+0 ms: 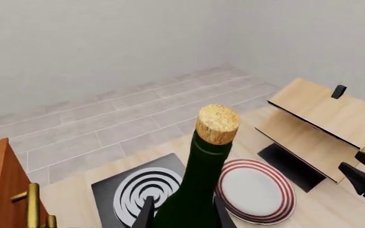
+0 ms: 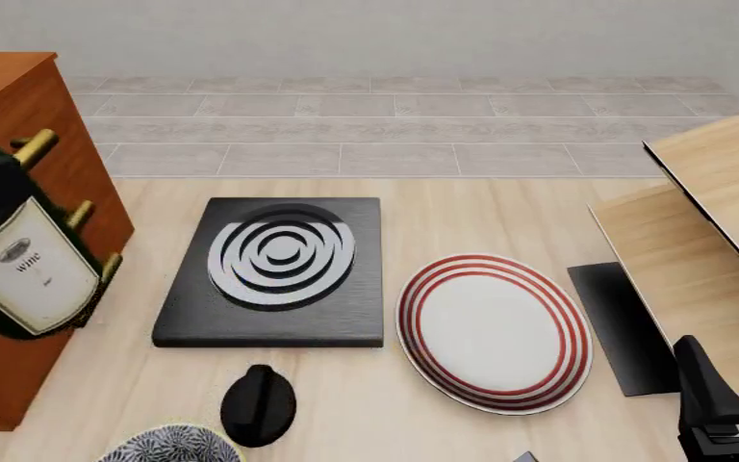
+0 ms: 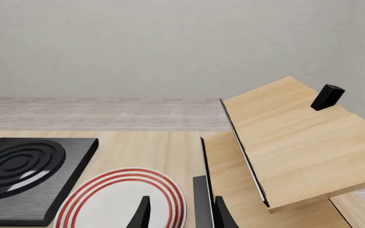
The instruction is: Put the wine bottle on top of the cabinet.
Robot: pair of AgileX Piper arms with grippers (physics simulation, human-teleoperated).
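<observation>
Grey floor tiles and a plain pale wall lie beyond a light wooden table point(image 2: 472, 207). On the table sit a black hotplate point(image 2: 274, 272) with white rings, a white plate point(image 2: 493, 330) with red stripes just to its right, and a small black knob point(image 2: 258, 404) nearer the arms. Pale wooden furniture point(image 2: 716, 231) with black edges stands at the right. At the left edge, the wine bottle point(image 2: 23, 265) hangs tilted in front of the reddish-brown cabinet point(image 2: 16, 106), its pale label facing the front camera, not yet on the cabinet's top. In the left wrist view, the left gripper point(image 1: 181, 211) has its fingers closed on the bottle's green body, the cork pointing away. The right gripper point(image 3: 181, 213) hovers to the right of the plate with its fingers apart, holding nothing.
</observation>
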